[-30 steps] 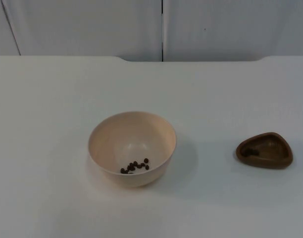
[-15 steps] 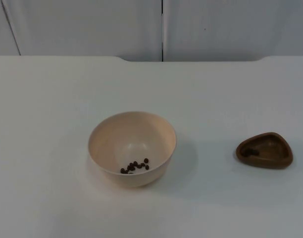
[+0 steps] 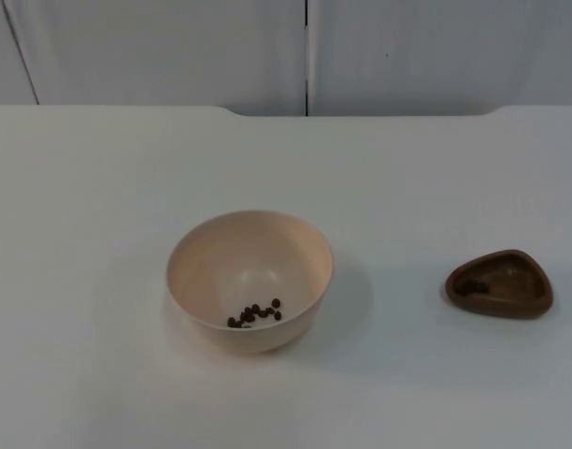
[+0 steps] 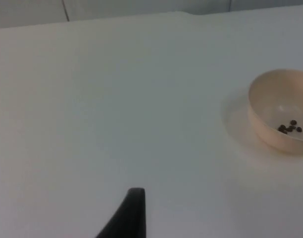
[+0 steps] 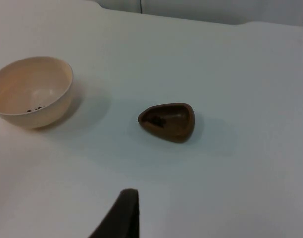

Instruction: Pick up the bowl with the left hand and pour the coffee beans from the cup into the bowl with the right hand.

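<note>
A cream bowl [image 3: 211,262] stands upright on the white table, left of centre, with several coffee beans [image 3: 255,313] in its bottom. To its right sits a small brown triangular cup [image 3: 520,281] holding a few beans [image 3: 471,287]. My left gripper [image 4: 130,213] hovers over bare table, well away from the bowl [image 4: 268,104]. My right gripper [image 5: 123,213] hangs over the table short of the cup [image 5: 178,121], with the bowl [image 5: 23,84] off to one side. Neither gripper holds anything.
The grey partition wall [image 3: 305,51] closes off the table's far edge. Open white table [image 3: 99,187] surrounds the bowl and the cup, with a wide gap between the two.
</note>
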### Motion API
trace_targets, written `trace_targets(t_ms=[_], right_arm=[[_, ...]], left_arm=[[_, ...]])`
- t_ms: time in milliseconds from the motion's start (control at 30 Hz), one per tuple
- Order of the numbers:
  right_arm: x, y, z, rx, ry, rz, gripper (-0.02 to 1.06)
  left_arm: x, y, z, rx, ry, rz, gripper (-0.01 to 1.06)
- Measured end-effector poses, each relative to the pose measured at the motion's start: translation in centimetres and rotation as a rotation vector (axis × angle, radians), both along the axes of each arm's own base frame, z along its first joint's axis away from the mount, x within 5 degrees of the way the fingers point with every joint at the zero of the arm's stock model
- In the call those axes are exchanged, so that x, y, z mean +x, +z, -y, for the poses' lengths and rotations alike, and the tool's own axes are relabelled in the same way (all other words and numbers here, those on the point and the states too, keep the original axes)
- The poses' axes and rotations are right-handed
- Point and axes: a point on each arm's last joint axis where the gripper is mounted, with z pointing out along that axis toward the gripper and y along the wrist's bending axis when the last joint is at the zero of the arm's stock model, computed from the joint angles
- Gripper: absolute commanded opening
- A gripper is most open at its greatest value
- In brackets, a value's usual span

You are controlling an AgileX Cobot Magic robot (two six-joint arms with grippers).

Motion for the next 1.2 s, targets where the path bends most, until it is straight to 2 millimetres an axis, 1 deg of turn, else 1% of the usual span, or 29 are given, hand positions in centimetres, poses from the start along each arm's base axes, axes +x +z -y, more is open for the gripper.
trace_targets(t_ms=[167, 433, 967, 1200], right_arm=[[0.0, 0.0, 0.0, 0.002, -0.001, -0.001, 1.05], [0.0, 0.0, 0.0, 0.002, -0.001, -0.001, 1.05], [0.0, 0.0, 0.0, 0.002, -0.003, -0.001, 1.05], [0.0, 0.0, -0.09, 0.002, -0.105, -0.001, 1.05]], left_arm=[[-0.03, 0.0, 0.04, 0.0, 0.09, 0.0, 1.05], [-0.05, 0.0, 0.08, 0.0, 0.175, 0.0, 1.05], [-0.05, 0.0, 0.09, 0.0, 0.184, 0.0, 1.05], [-0.05, 0.0, 0.09, 0.0, 0.184, 0.0, 1.05]])
